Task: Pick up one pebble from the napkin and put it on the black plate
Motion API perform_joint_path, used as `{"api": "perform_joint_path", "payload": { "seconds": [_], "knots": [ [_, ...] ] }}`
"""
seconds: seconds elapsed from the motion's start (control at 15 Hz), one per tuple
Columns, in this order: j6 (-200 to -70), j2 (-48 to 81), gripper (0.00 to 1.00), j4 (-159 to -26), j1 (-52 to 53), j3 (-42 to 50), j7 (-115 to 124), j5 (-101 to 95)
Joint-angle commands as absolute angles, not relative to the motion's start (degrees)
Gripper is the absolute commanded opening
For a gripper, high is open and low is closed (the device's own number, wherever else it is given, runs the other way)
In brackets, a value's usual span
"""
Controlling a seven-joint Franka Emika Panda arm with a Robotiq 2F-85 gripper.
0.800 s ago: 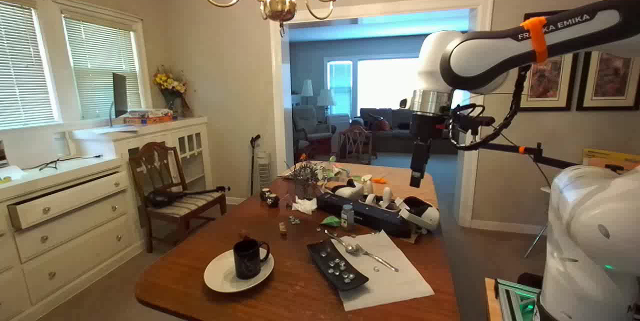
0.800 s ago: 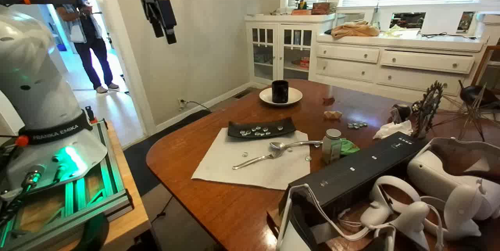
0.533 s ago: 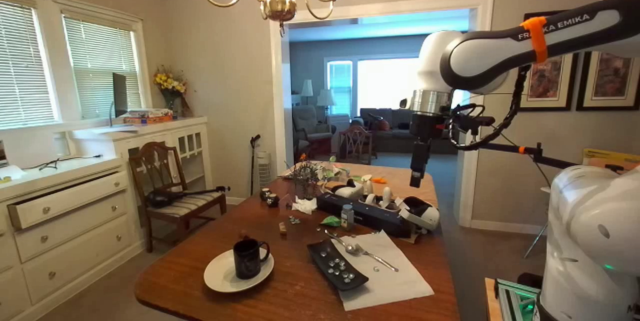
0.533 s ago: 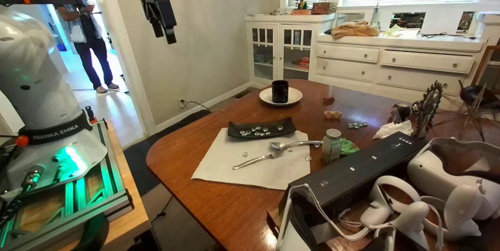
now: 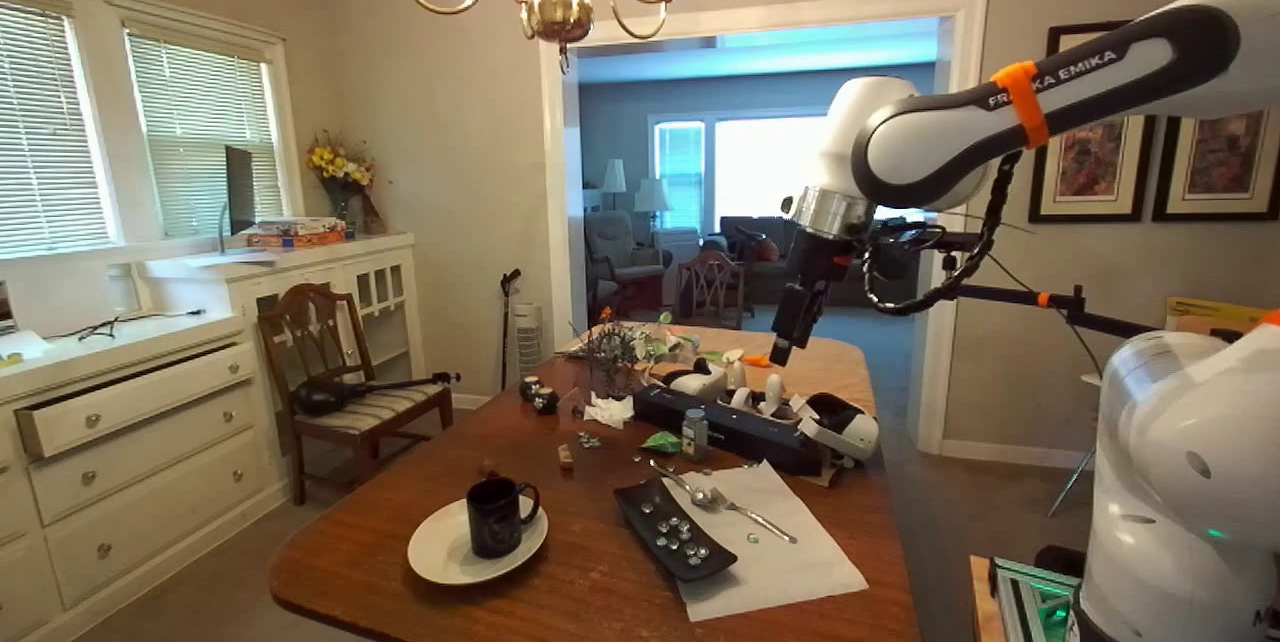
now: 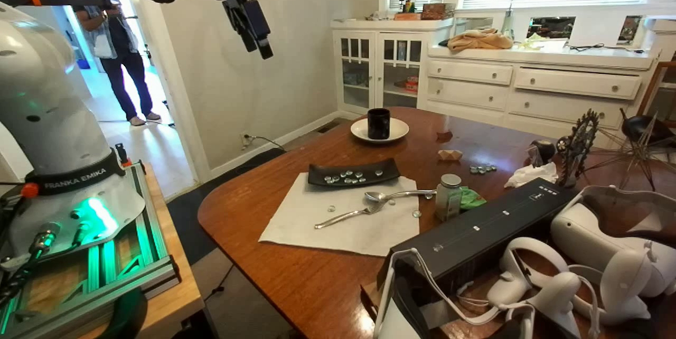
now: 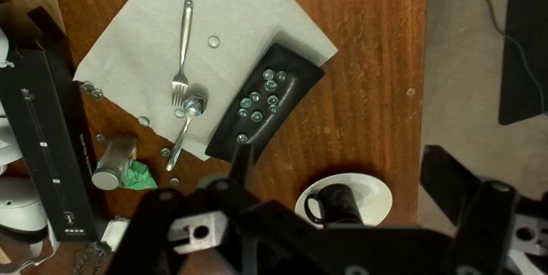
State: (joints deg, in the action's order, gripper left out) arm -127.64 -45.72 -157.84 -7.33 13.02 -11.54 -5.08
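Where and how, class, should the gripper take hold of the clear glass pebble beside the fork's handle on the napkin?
Probably from straight above, the gripper closing on opposite edges of the clear glass pebble: it is round, low and lies on the napkin, apart from the fork.

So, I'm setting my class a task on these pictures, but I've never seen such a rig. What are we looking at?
The machine is a robot arm ending in a two-fingered gripper. Two views are taken from outside the robot; the wrist view looks down past the gripper, whose dark parts show along the bottom. On the wooden table lies a pale napkin, with a fork, the bowl end of a spoon and a few glassy pebbles on it. A black plate overlapping the napkin's edge carries more pebbles. Nearby, a black mug stands on a round white plate. Nothing is held: the gripper hangs in the air, wide open.
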Motion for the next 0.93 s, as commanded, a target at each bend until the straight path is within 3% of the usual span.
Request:
{"api": "perform_joint_path", "payload": {
  "seconds": [0.0,0.53,0.87],
  "knots": [
    [-139.04,-36.08,1.0,-157.65,-9.54,11.53,-7.65,-6.11],
    [-158.3,-12.14,1.0,-151.32,-18.0,6.48,2.71,-13.03],
    [-159.13,1.92,1.0,-140.63,-22.55,6.78,16.77,-26.86]
  ]
}}
